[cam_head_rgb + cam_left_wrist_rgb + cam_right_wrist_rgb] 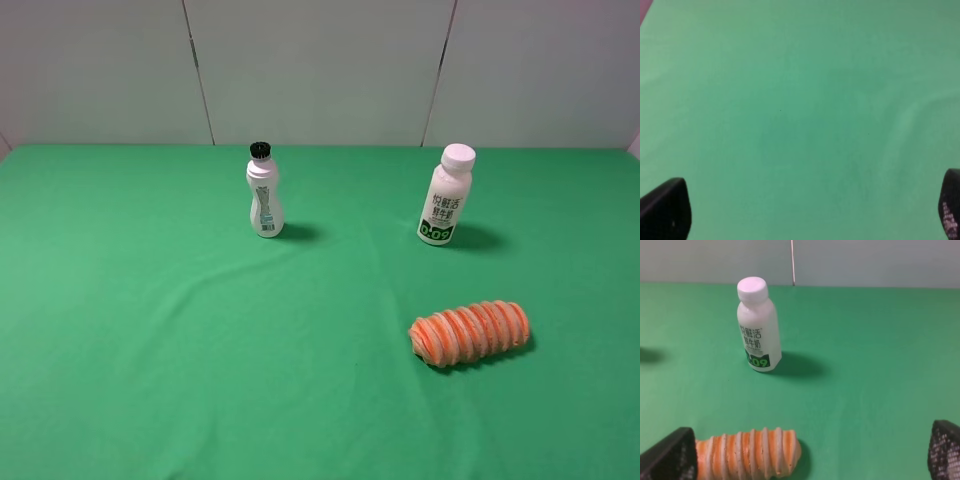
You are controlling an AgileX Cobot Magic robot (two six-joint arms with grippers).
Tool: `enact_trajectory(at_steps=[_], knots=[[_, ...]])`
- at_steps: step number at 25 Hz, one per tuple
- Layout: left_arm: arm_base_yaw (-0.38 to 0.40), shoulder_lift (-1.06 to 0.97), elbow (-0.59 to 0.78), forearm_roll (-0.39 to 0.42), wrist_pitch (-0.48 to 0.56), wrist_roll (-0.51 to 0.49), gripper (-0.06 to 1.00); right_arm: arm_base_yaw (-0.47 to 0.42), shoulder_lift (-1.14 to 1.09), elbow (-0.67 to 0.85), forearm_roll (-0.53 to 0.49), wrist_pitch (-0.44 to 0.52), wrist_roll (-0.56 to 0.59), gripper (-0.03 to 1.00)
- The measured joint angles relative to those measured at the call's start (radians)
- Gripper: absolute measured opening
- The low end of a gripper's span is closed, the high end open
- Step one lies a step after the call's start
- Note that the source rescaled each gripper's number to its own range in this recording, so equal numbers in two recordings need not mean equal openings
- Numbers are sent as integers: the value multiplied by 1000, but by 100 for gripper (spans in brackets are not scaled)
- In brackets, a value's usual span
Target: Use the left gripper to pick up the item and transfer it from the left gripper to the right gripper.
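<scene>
green cloth (150, 330), orange roll (470, 333) lying, untouched

Two white bottles (265, 192) (445, 195), one orange roll (469, 333), one green cloth (160, 330), two open claws (805, 210) (810, 455).

My exterior high camera looks down and forward across the green tablecloth (150, 330) toward the pale back wall (320, 70), far enough off to take in the whole work area. My left wrist camera points steeply down, close to bare cloth, with the left gripper (805, 212) fingertips at the frame's lower corners. My right wrist camera sits well above the table and looks obliquely down toward the wall. It shares with the high view the white-capped milk bottle (758, 326) (445, 195) and the orange ribbed roll (747, 452) (470, 333).
</scene>
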Motion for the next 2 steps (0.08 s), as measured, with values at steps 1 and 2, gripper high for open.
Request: enact_trajectory(at_steps=[1, 2], knots=[[0, 0, 0, 0, 0, 0, 100, 0, 0, 0, 0, 0, 0, 100], [0, 0, 0, 0, 0, 0, 100, 0, 0, 0, 0, 0, 0, 100]])
